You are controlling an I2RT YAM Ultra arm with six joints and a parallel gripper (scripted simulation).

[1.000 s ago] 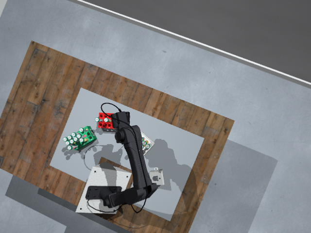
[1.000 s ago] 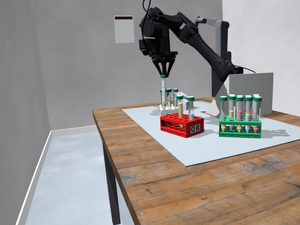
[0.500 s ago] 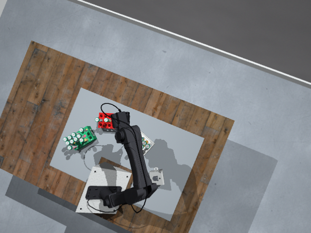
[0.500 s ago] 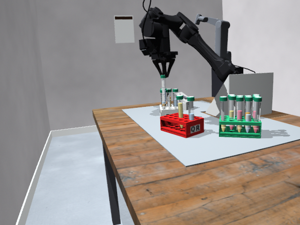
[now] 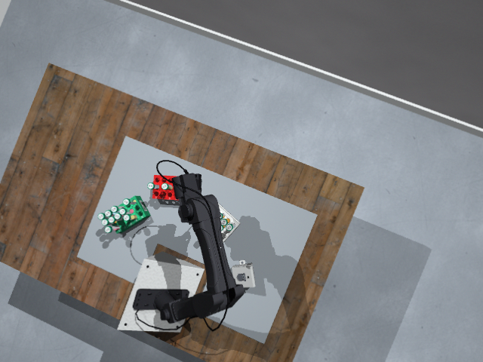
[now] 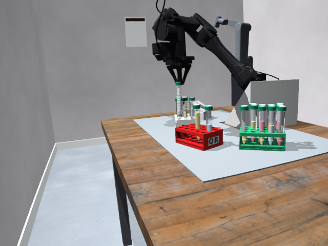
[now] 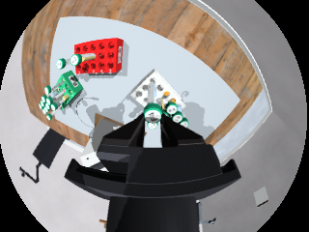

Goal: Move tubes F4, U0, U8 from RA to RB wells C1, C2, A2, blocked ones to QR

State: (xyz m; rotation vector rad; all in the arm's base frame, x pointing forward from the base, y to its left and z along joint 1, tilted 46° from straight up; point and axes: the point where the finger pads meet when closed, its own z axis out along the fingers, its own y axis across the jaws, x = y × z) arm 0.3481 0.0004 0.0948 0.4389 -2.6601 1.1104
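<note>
Nearest in ext. view: red rack [image 5: 160,189] [image 6: 220,139] [image 7: 105,49], w/ green rack [image 5: 145,213] [image 6: 262,148] [image 7: 76,86] at its 3 o'clock. Further, approx 11 o'clock from red: white rack [image 5: 236,223] [image 6: 184,122] [image 7: 146,80]. Gripper [image 6: 180,83] [image 7: 153,116] nearly closed, gripping capped tube [image 6: 178,92] [image 7: 153,112] upright over white; ID unreadable, tip-in-well unclear. Step: prob. placing. Next: check well, lower straight, check cap ht. before release.

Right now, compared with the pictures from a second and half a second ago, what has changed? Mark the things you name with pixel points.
Nothing visibly changed: nothing moved, and nothing was taken hold of or let go. The tool [image 6: 181,82] [image 7: 153,116], the raised tube [image 6: 178,92] [image 7: 153,112] and all three racks look as they were.
</note>
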